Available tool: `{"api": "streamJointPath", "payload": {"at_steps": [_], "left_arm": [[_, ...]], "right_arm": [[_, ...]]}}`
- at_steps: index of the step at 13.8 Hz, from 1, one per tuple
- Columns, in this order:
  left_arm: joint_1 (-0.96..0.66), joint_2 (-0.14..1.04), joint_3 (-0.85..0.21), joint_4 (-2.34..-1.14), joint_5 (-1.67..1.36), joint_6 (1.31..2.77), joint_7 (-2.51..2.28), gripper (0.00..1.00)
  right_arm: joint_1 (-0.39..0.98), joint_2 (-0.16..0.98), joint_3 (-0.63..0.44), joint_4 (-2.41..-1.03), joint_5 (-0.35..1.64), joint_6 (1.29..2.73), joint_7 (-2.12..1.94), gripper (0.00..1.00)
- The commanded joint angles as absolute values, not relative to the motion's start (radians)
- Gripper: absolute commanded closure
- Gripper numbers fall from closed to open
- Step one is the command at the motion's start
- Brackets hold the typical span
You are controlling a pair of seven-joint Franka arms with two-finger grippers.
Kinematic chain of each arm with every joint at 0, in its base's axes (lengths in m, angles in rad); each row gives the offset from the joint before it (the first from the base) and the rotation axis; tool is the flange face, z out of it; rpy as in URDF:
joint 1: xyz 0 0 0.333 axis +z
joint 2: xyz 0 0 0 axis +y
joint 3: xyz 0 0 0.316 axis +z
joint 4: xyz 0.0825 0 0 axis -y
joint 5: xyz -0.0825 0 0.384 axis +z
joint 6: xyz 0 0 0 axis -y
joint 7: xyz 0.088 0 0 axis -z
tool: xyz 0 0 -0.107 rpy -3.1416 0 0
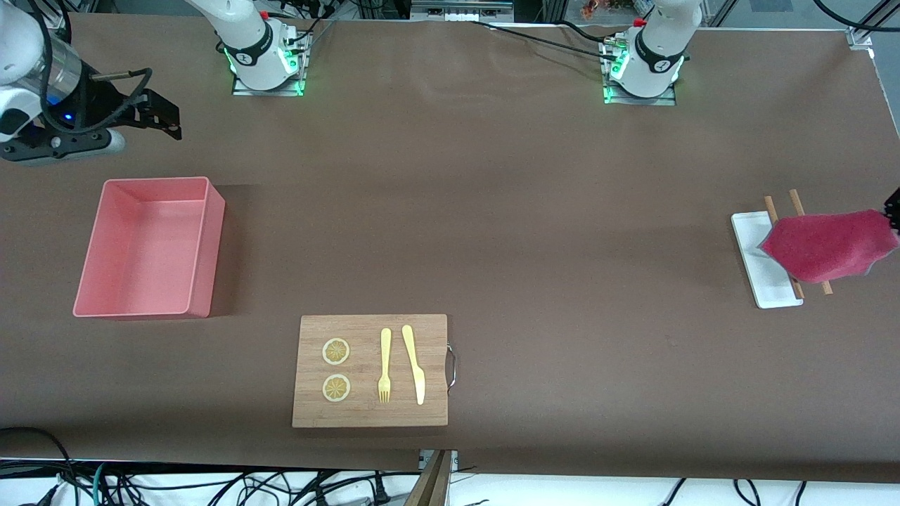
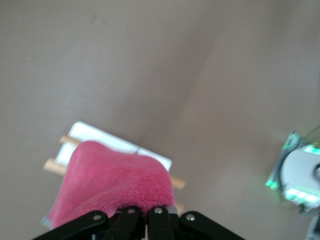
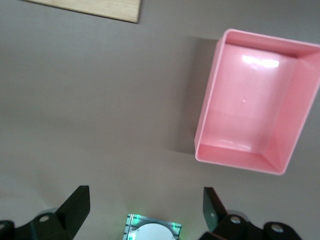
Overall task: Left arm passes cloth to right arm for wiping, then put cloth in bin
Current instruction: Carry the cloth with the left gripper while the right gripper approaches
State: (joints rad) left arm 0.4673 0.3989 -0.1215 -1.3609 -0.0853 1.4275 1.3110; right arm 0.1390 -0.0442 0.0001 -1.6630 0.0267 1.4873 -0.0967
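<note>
My left gripper [image 1: 891, 213] is at the left arm's end of the table, mostly out of the front view. It is shut on one edge of the magenta-red cloth [image 1: 830, 244]. The cloth hangs in the air over a rack. In the left wrist view the fingers [image 2: 156, 218] pinch the cloth [image 2: 112, 182]. My right gripper [image 1: 166, 117] is open and empty, up in the air above the table beside the pink bin [image 1: 205, 242]. The right wrist view shows its spread fingers [image 3: 76, 206] and the empty bin [image 3: 206, 120].
A rack with a white rectangular base and two wooden rods [image 1: 796, 200] lies under the cloth. A wooden cutting board [image 1: 370, 414] nearer the front camera carries two lemon slices [image 1: 336, 351], a yellow fork [image 1: 384, 365] and a knife [image 1: 415, 364].
</note>
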Motion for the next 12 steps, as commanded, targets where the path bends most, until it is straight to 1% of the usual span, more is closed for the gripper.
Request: {"api": "streamJointPath", "payload": {"at_steps": [1, 2, 5, 7, 8, 10, 12], "left_arm": [[0.327, 0.394, -0.126, -1.387, -0.072, 1.407, 1.072, 1.00], [0.283, 0.390, -0.155, -1.375, -0.072, 1.407, 0.975, 1.00], [0.215, 0.393, -0.315, -1.350, -0.083, 1.405, 0.732, 1.00], [0.206, 0.399, -0.411, -1.351, -0.197, 1.411, 0.642, 1.00], [0.181, 0.402, -0.437, -1.351, -0.262, 1.420, 0.559, 1.00], [0.091, 0.400, -0.446, -1.347, -0.326, 1.483, 0.360, 1.00], [0.002, 0.400, -0.446, -1.307, -0.371, 1.541, 0.189, 1.00]], "right_arm": [[0.138, -0.055, -0.002, -1.733, 0.090, 1.566, -0.230, 0.00], [0.138, -0.051, -0.002, -1.761, 0.124, 1.600, -0.295, 0.00], [0.137, -0.020, -0.005, -1.830, 0.213, 1.701, -0.453, 0.00], [0.129, 0.014, -0.006, -1.845, 0.277, 1.736, -0.649, 0.00], [0.111, 0.038, -0.008, -1.845, 0.313, 1.738, -0.731, 0.00], [0.071, 0.095, -0.008, -1.845, 0.397, 1.738, -0.906, 0.00], [0.038, 0.170, -0.008, -1.845, 0.509, 1.730, -1.078, 0.00]]}}
